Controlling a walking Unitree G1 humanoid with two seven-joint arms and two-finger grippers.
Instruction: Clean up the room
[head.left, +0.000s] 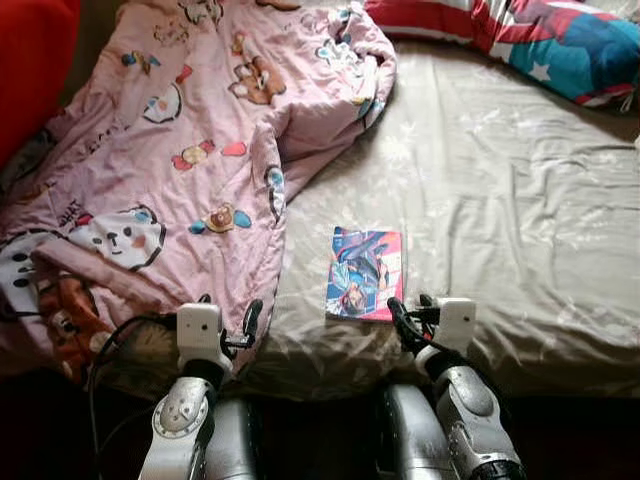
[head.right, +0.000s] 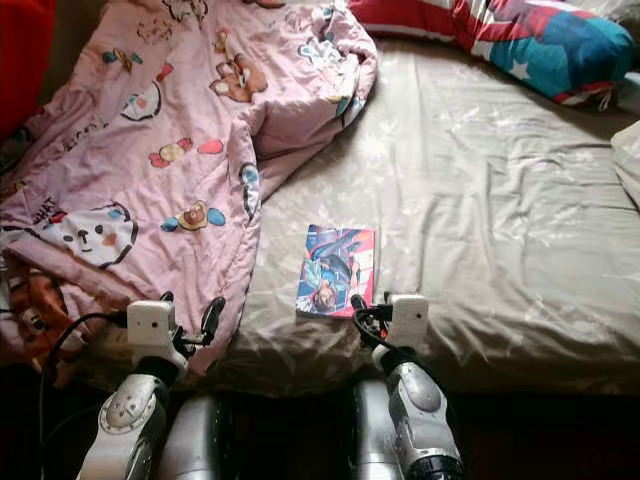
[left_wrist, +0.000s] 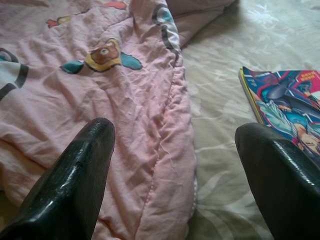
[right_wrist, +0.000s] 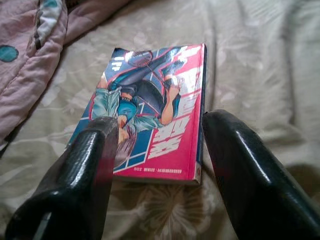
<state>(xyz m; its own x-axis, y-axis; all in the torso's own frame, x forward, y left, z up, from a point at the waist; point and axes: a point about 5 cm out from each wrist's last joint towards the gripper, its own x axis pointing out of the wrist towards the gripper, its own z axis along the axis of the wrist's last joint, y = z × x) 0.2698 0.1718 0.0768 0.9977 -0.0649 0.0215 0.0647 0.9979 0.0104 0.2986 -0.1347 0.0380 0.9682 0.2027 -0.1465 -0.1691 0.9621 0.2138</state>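
Left eye view: comic book (head.left: 364, 273) flat on beige sheet (head.left: 500, 200), frame centre; our right gripper (head.left: 412, 318) just below it, open, empty. Left wrist view: our left gripper (left_wrist: 175, 170) wide open, empty, over pink quilt (left_wrist: 100, 90).

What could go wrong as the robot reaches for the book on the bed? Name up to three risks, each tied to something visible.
1. The book lies flat on the soft sheet, so the open right gripper may push it or pinch fabric instead.
2. Its glossy cover could slip between the fingers.
3. The open left gripper hovers over the pink blanket and might snag it.
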